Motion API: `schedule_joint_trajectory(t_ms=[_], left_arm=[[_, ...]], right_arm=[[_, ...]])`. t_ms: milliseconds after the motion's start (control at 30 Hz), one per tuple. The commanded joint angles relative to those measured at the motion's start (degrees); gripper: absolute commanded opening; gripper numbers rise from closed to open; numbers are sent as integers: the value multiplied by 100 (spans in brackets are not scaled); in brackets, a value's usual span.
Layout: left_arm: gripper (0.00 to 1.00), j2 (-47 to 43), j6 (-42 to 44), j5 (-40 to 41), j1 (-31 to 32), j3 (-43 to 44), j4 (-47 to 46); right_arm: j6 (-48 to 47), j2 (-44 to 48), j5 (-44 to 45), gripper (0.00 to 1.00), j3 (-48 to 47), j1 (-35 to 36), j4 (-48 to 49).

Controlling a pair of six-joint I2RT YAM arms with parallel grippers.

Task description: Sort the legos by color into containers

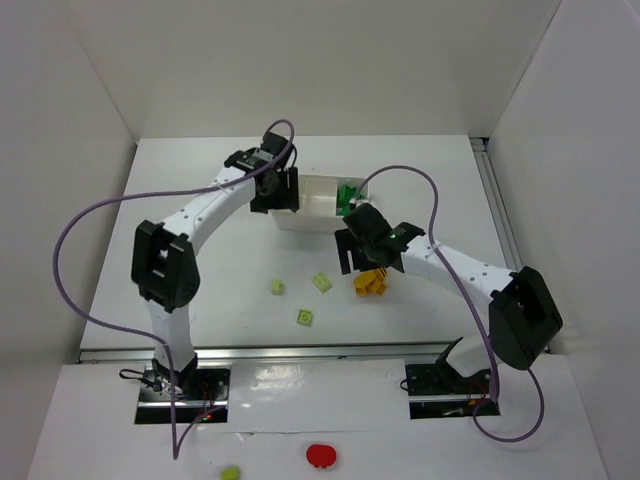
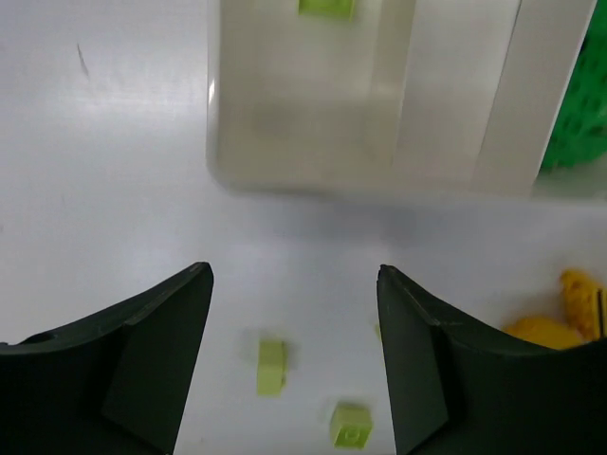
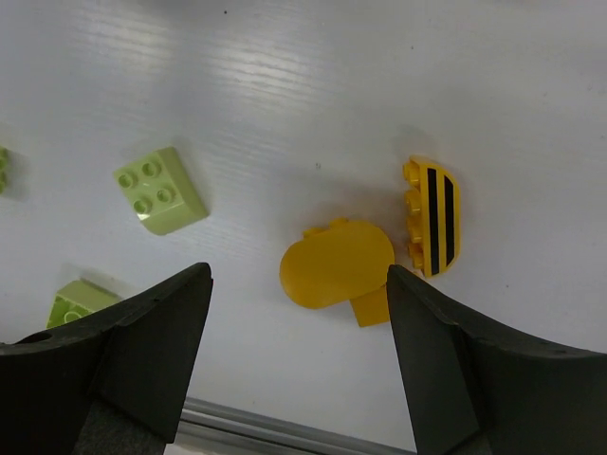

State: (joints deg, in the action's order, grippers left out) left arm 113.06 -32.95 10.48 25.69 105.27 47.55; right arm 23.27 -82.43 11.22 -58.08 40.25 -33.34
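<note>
The white tray stands mid-table. Dark green legos lie in its right compartment, also seen in the left wrist view. One lime lego lies in its left compartment. My left gripper is open and empty at the tray's left end. Three lime legos lie on the table. My right gripper is open and empty above a rounded yellow lego and a black-striped yellow lego.
A red round object and a lime piece lie on the near shelf in front of the arm bases. A metal rail runs along the table's near edge. White walls enclose the left, right and back.
</note>
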Motion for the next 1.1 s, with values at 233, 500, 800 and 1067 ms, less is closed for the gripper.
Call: schedule_joint_trajectory(t_ms=[233,500,800,1067], left_arm=[[90,-2078,-10,-449,884,-3696,-853],[74,-1454,-80,-626,1008,-4120,-1275],[31,-1391,-80,-512,1008,-3516,-810],[23,-1269,236,-64,490,-1231,254]], right_arm=[[222,-10,556,82,-255,-175,126],[222,-124,671,82,-361,-228,74],[275,-124,723,82,-414,-228,12],[275,-124,890,82,-467,-228,12]])
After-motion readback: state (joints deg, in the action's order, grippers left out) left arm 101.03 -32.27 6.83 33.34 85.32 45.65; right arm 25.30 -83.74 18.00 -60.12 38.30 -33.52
